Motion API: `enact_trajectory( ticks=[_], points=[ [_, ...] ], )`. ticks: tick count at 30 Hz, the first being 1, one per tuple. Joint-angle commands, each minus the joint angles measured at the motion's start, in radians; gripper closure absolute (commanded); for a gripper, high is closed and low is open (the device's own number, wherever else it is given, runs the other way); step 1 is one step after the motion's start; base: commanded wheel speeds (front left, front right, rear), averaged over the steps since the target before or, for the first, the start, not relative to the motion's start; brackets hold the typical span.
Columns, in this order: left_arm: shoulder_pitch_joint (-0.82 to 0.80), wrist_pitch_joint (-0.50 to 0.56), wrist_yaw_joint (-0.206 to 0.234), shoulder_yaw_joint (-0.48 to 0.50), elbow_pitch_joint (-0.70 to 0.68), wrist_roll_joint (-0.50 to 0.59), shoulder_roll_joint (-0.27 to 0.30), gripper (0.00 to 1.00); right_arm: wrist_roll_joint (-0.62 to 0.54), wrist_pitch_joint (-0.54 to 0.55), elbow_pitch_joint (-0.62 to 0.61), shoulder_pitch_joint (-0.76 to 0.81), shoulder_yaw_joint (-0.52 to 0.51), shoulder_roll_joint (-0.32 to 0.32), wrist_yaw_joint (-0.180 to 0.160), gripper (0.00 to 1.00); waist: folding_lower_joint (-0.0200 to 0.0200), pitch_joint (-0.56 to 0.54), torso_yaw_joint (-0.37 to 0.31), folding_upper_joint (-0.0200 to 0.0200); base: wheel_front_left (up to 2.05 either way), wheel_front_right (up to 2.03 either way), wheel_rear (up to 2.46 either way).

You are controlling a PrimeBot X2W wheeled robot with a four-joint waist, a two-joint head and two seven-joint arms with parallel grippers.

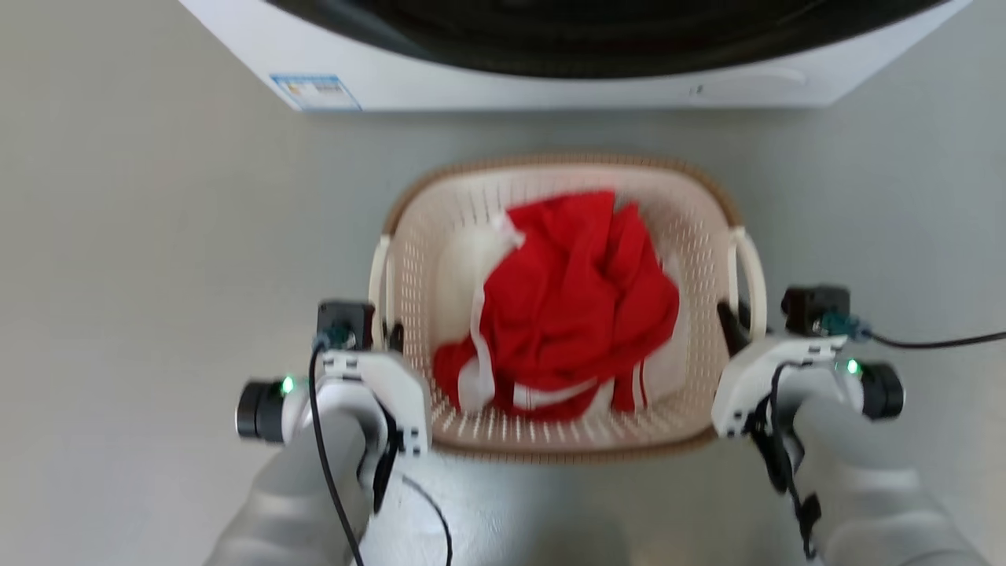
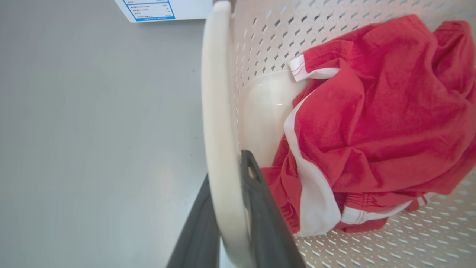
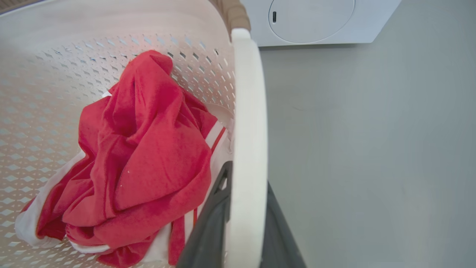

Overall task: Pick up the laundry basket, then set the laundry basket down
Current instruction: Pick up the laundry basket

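The laundry basket (image 1: 566, 163), cream-white and perforated with a brown woven-look rim, is in the middle of the head view, in front of the washer. A red garment with white trim (image 1: 581, 299) lies crumpled inside it. My left gripper (image 1: 387, 332) is shut on the basket's left white handle (image 2: 217, 93), one dark finger on each side of it (image 2: 227, 169). My right gripper (image 1: 735, 322) is shut the same way on the right white handle (image 3: 247, 93), clamping it (image 3: 247, 176). I cannot tell whether the basket touches the floor.
A white front-loading washer (image 1: 550, 86) with a dark door and a blue-edged label (image 1: 314, 92) stands just beyond the basket. Pale grey floor (image 1: 141, 275) spreads on both sides. A black cable (image 1: 935, 343) trails from my right wrist.
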Motion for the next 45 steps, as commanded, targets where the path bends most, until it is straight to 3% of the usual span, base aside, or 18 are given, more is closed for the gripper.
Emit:
enact_trajectory(
  ticks=[1,27,45],
  points=[
    [0.025,-0.003,0.004,0.010,-0.002,-0.002,0.027,1.00,0.005,0.002,-0.003,0.039,0.026,0.015,0.007,1.00,0.0000,-0.061,-0.001,0.0000,0.00,0.00,0.00],
    [0.362,0.103,-0.017,-0.131,0.105,-0.139,0.027,1.00,0.343,0.181,-0.033,0.385,0.386,0.015,0.007,1.00,0.0000,-0.567,-0.046,0.0000,0.00,0.00,0.00],
    [0.389,0.113,-0.025,-0.160,0.122,-0.149,0.027,1.00,0.454,0.180,-0.020,0.407,0.493,0.015,0.007,1.00,0.0000,-0.632,-0.054,0.0000,0.00,0.00,0.00]
  ],
)
